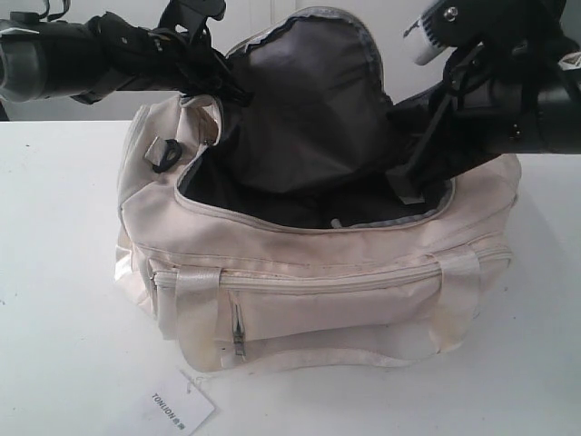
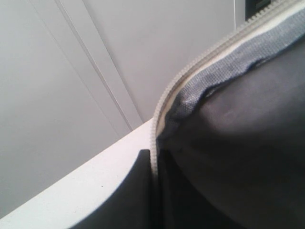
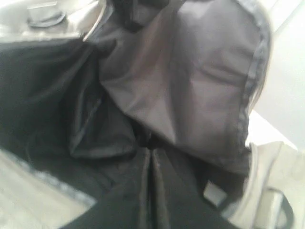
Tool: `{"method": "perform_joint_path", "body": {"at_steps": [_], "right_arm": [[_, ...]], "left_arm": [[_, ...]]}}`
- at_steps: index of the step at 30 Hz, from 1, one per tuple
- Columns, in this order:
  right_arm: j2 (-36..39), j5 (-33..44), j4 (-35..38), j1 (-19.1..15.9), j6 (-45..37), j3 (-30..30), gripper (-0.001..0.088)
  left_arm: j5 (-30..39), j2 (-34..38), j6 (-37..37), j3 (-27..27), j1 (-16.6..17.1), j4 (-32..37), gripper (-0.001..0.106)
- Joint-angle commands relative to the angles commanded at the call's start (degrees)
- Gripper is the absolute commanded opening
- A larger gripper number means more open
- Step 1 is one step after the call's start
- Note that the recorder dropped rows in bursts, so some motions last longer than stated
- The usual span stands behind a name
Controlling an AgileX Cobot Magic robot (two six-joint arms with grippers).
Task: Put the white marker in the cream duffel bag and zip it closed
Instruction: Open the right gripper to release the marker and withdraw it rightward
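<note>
The cream duffel bag stands on the table with its top open. My left gripper is shut on the zipper edge of the lid flap and holds it upright, so the dark lining shows. My right gripper reaches down into the opening from the right. Its fingers are pressed together with nothing between them. A small pale bit shows deep in the bag, and I cannot tell whether it is the white marker.
A white tag printed TONLION lies on the white table in front of the bag. A black end ring sits at the bag's left end. A front zip pocket faces the camera.
</note>
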Motion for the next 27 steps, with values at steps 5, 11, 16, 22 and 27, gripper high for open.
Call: {"method": "perform_joint_path", "body": {"at_steps": [5, 11, 16, 22, 27], "right_arm": [[0.00, 6.37, -14.46, -3.21, 19.25, -4.87, 0.0000], [1.04, 13.18, -19.20, -12.21, 36.77, -8.63, 0.0000], [1.66, 10.79, -19.20, -13.98, 36.91, -8.78, 0.0000], [1.66, 10.51, -19.20, -13.98, 36.91, -8.78, 0.0000], [1.66, 10.20, -19.20, -13.98, 36.91, -8.78, 0.0000]], "left_arm": [[0.00, 0.00, 0.00, 0.00, 0.00, 0.00, 0.000], [0.00, 0.00, 0.00, 0.00, 0.00, 0.00, 0.000], [0.00, 0.00, 0.00, 0.00, 0.00, 0.00, 0.000], [0.00, 0.00, 0.00, 0.00, 0.00, 0.00, 0.000], [0.00, 0.00, 0.00, 0.00, 0.00, 0.00, 0.000]]}}
